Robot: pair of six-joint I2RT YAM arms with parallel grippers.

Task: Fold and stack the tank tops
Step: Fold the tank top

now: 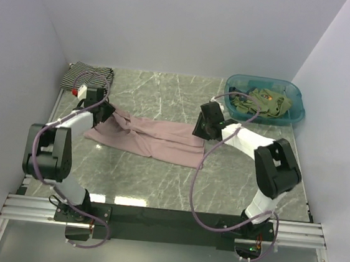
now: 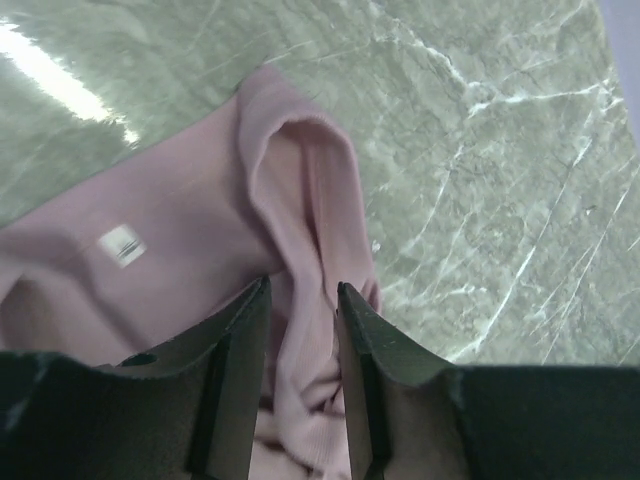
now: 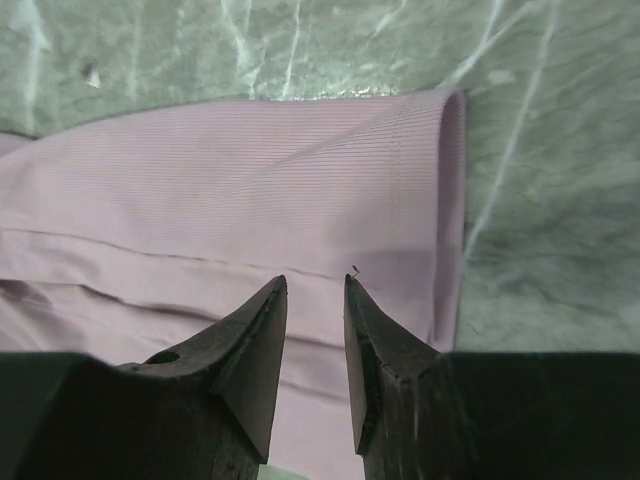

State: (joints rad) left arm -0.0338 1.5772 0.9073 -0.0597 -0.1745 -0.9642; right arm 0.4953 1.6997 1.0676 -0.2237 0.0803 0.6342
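On the marble table (image 1: 166, 92), seen from above: one pink tank top (image 1: 155, 138), laid flat and folded lengthwise, lay across the middle between the two arms. One striped tank top (image 1: 87, 77) sat folded in the far left corner. One teal basin (image 1: 265, 80) stood at the far right, with olive tank tops (image 1: 267, 102) heaped inside it. The left gripper (image 1: 105, 112) was at the pink top's left end and the right gripper (image 1: 201, 132) at its right end.

Left wrist view: the left gripper (image 2: 300, 290) had its jaws parted. A rumpled strap end of the pink tank top (image 2: 200, 210) ran through the gap beneath them, not pinched. One small white label (image 2: 122, 246) showed on the cloth. Bare table (image 2: 480, 150) lay beyond.

Right wrist view: the right gripper (image 3: 315, 282) also had its jaws apart, hovering over the pink tank top (image 3: 250, 170) near its stitched hem (image 3: 450, 200). The cloth lay smooth with long creases, and nothing was clamped. Table (image 3: 560, 150) showed past the hem.
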